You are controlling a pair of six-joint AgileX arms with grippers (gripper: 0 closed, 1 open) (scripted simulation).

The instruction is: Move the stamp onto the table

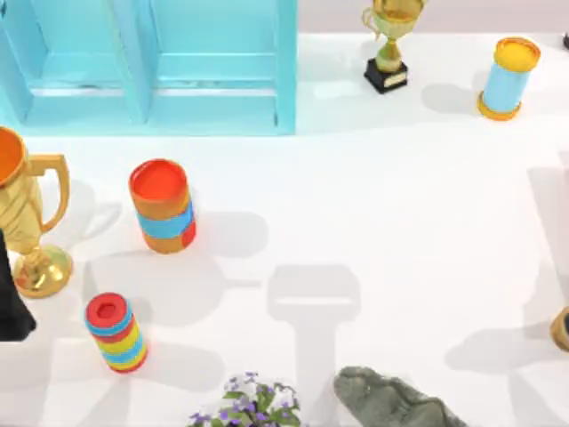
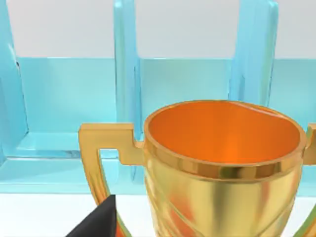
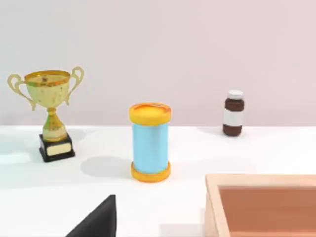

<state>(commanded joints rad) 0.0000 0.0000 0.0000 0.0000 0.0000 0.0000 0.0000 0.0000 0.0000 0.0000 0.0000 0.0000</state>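
My left gripper (image 2: 98, 223) hangs at the table's (image 1: 400, 196) left edge, just beside the big gold trophy (image 1: 22, 213) and facing the light-blue shelf unit (image 1: 160, 62). My right gripper (image 3: 98, 220) looks toward the blue cylinder (image 3: 150, 143) near the far right corner. I cannot tell either gripper's state, nor where the stamp is.
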